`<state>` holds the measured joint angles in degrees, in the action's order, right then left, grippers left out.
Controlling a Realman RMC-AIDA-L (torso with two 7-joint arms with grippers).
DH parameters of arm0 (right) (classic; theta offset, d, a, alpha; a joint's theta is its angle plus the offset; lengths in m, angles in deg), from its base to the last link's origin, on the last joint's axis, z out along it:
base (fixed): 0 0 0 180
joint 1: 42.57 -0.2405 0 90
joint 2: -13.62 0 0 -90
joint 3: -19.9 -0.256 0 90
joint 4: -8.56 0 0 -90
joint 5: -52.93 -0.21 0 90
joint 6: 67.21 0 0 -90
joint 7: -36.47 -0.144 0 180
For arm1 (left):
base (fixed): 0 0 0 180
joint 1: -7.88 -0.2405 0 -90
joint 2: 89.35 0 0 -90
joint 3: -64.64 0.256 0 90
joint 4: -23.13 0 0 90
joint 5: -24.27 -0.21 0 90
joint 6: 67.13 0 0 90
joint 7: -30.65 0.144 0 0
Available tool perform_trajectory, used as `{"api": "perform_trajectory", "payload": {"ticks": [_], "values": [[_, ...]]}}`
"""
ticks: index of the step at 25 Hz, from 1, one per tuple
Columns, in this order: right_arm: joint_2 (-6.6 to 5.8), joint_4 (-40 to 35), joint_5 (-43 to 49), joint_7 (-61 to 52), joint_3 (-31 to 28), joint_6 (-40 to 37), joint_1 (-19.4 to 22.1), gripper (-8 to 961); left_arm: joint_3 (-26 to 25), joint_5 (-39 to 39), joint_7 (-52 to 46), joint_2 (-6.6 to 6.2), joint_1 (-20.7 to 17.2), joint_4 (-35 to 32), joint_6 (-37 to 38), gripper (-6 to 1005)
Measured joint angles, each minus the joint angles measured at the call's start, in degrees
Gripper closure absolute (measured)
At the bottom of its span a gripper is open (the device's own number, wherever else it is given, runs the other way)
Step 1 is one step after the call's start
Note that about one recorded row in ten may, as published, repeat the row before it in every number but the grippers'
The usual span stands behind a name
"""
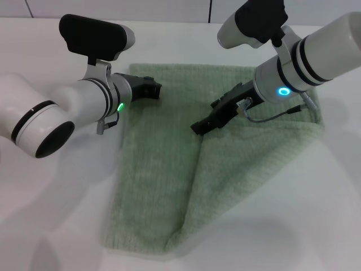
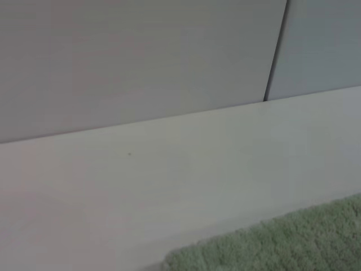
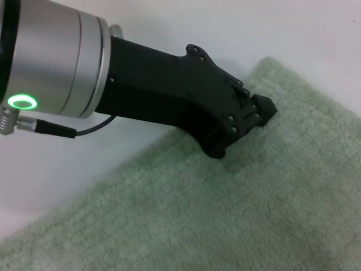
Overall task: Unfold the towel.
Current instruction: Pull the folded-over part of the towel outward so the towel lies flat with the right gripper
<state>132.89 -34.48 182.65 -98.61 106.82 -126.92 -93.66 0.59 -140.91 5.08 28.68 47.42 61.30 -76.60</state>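
- The surface (image 1: 51,226) is white and flat; a pale wall (image 2: 135,56) with a dark vertical seam stands behind it in the left wrist view.
- The towel (image 1: 163,169), sage-green terry cloth, lies flat on the surface in front of the robot, roughly central in the head view. Its right portion is folded over diagonally, forming a double layer with a crease running from the middle down to the near edge. A far corner of the towel (image 2: 282,243) shows at the foot of the left wrist view, and its ribbed pile (image 3: 225,214) fills most of the right wrist view.
- The left arm reaches in from the left side. The left gripper (image 1: 151,89) rests at the towel's far left corner, low against the cloth. The right wrist view shows this same left gripper (image 3: 260,108) with its tip down on the towel edge. Its jaws appear together; whether cloth is pinched between them cannot be told.
- The right arm comes in from the upper right. The right gripper (image 1: 204,125) points down toward the middle of the towel, just beside the top of the diagonal fold. Its jaws are open and hold nothing.
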Motion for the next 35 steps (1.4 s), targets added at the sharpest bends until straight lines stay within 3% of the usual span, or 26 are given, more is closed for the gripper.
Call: {"api": "perform_trajectory", "payload": {"ticks": [35], "values": [[0.25,4.1,-0.1,0.8,2.2,2.3,-1.9,152,0.1,0.0,0.0,0.0,0.0,-0.3,-0.3,1001]]}}
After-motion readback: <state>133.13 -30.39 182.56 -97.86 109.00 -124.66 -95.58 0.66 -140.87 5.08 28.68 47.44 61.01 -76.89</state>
